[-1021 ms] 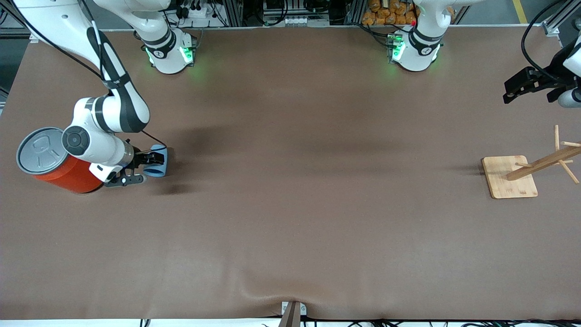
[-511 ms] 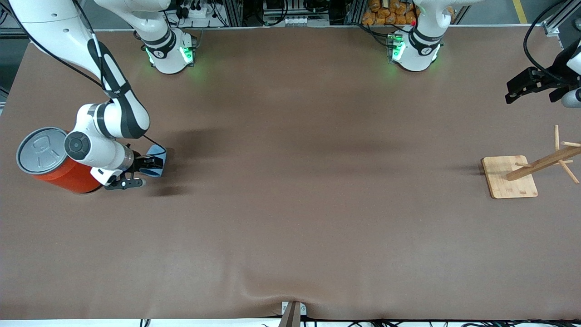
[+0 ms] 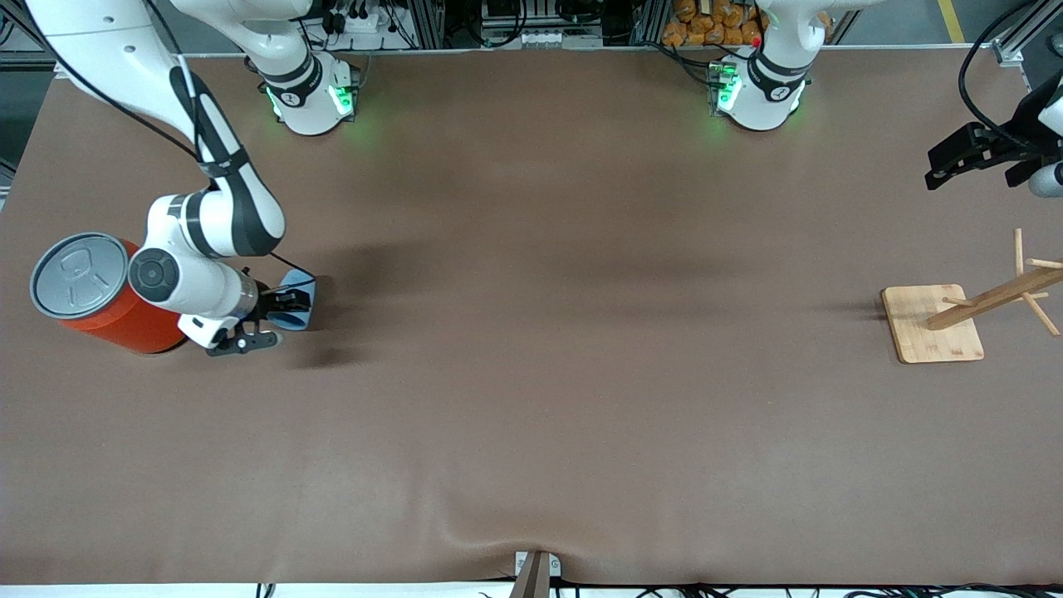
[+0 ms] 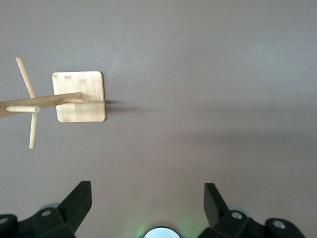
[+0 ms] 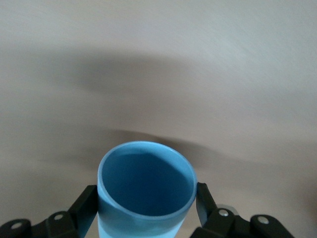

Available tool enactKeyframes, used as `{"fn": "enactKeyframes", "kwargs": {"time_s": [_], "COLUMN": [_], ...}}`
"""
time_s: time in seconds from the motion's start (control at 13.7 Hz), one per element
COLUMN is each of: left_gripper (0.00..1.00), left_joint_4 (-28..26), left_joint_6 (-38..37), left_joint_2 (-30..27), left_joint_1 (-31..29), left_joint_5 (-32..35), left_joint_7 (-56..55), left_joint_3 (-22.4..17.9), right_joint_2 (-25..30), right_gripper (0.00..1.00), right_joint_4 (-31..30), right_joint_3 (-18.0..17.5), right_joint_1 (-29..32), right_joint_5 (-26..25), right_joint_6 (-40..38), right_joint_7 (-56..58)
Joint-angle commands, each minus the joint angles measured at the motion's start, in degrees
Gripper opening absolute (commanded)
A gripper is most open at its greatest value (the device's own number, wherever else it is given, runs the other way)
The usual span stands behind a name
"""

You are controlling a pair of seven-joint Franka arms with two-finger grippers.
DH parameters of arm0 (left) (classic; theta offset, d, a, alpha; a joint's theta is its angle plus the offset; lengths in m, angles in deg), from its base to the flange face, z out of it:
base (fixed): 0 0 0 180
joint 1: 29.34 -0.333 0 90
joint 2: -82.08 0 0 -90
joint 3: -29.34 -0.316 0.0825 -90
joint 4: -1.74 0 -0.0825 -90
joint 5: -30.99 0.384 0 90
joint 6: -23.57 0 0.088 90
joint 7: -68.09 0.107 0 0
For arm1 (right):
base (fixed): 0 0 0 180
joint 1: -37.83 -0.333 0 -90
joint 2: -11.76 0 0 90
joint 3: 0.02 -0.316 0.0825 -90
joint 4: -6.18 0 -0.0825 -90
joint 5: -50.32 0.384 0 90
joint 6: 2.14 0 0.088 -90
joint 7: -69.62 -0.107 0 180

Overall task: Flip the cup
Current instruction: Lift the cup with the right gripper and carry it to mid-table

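The small light blue cup (image 3: 296,306) is held in my right gripper (image 3: 278,311), beside the orange can at the right arm's end. In the right wrist view the cup (image 5: 146,191) sits between both fingers (image 5: 85,207), its deeper blue inside and round rim facing the camera. My right gripper is shut on its sides. My left gripper (image 3: 955,162) is open and empty, up in the air at the left arm's end, above the table near the wooden rack; its fingers (image 4: 77,203) frame bare table in the left wrist view.
A big orange can (image 3: 104,303) with a grey pull-tab lid stands right beside my right wrist. A wooden peg rack (image 3: 934,322) on a square base stands at the left arm's end; it also shows in the left wrist view (image 4: 79,96). The brown table (image 3: 581,374) lies between.
My right gripper has closed on the cup and turned it, moving slightly toward the table's middle and nearer the front camera. The left arm has barely moved.
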Motion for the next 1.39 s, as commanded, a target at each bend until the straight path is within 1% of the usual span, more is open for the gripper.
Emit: {"fn": "enactKeyframes", "kwargs": {"time_s": [0.0,0.15,0.36,0.51,0.58,0.66,0.73,0.8,0.88,0.95,1.02,1.17,1.31], "left_gripper": [1.00,1.00,1.00,1.00,1.00,1.00,1.00,1.00,1.00,1.00,1.00,1.00,1.00], "left_joint_4": [1.6,1.6,1.5,1.5,1.5,1.5,1.5,1.4,1.3,1.3,1.3,1.3,1.2], "left_joint_6": [-0.5,-0.5,-0.5,-0.5,-0.5,-0.5,-0.5,-0.5,-0.5,-0.5,-0.5,-0.6,-0.6], "left_joint_2": [0.9,1.1,1.5,1.6,1.6,1.5,1.5,1.6,1.6,1.6,1.5,1.5,1.5], "left_joint_1": [-0.3,-0.4,-0.2,-0.3,-0.3,-0.3,-0.3,-0.3,-0.3,-0.3,-0.4,-0.7,-1.1], "left_joint_5": [-1.0,-1.7,-1.7,-1.7,-1.7,-1.7,-1.7,-1.7,-1.7,-1.7,-1.7,-1.7,-1.7], "left_joint_7": [0.6,0.6,0.6,0.7,0.7,0.8,0.9,0.9,0.9,0.9,0.9,1.0,1.1], "left_joint_3": [0.1,0.1,0.1,0.1,0.1,0.1,0.1,0.1,0.1,0.1,0.1,0.1,0.1], "right_joint_2": [-3.1,-6.0,-13.1,-19.0,-22.0,-23.2,-23.9,-24.1,-24.1,-24.8,-26.8,-31.4,-32.0], "right_gripper": [0.06,0.06,0.06,0.06,0.03,0.03,0.03,0.03,0.00,0.00,0.00,0.00,0.00], "right_joint_4": [10.5,16.7,27.7,35.4,39.9,42.1,43.5,44.3,44.6,46.1,48.7,55.4,55.8], "right_joint_3": [-0.5,-0.5,-0.5,-0.4,-0.3,0.0,0.0,0.0,-0.1,0.0,0.1,0.0,0.1], "right_joint_1": [-7.3,-14.9,-25.1,-32.0,-35.1,-38.0,-40.0,-42.0,-43.4,-45.3,-46.7,-49.7,-51.4], "right_joint_5": [3.2,3.2,2.8,2.7,2.1,0.8,-1.5,-4.8,-7.4,-8.4,-9.3,-14.6,-17.7], "right_joint_6": [-6.3,-6.4,-6.4,-6.3,-6.5,-6.6,-6.6,-6.8,-7.4,-8.6,-10.9,-15.7,-16.3], "right_joint_7": [0.7,0.8,0.7,0.6,0.5,0.8,0.8,0.9,0.9,1.0,1.0,3.3,7.1]}}
